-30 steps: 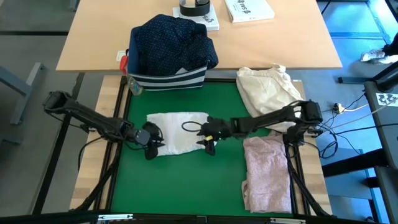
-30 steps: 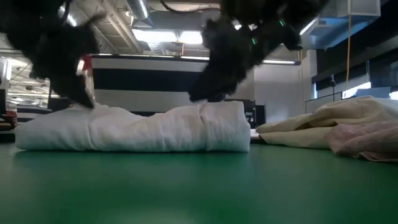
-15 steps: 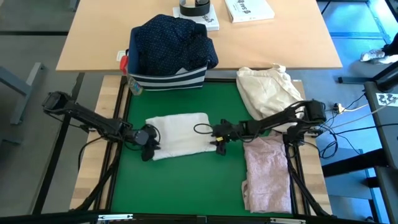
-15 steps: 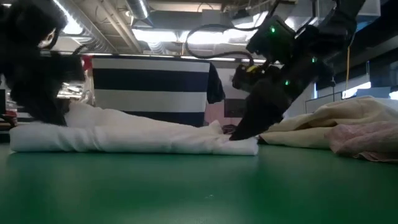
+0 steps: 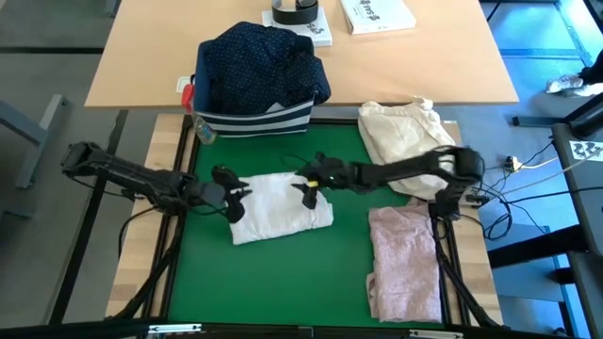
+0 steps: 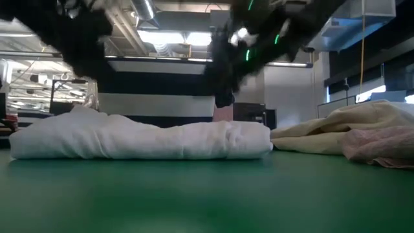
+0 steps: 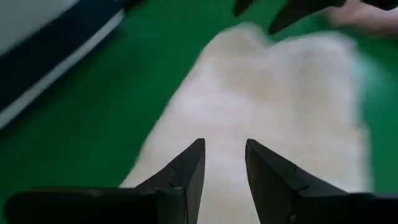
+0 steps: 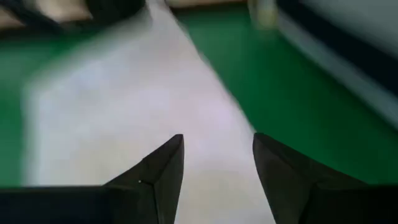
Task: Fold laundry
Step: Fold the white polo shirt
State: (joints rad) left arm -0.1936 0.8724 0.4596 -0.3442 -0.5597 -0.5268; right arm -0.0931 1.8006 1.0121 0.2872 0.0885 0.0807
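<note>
High view: left gripper (image 5: 235, 196) jaws part open, empty, over white shirt (image 5: 278, 207) left edge. Shirt lies folded between both jaws on green mat (image 5: 283, 273). Right gripper (image 5: 306, 186) jaws apart, empty, above its right edge.

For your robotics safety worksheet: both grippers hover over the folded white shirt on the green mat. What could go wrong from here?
1. The left gripper and right gripper, both open above the white shirt, are close together and might collide.
2. A finger could snag the cloth and undo the fold.
3. The right arm could drag the pale pink top beside it.
</note>
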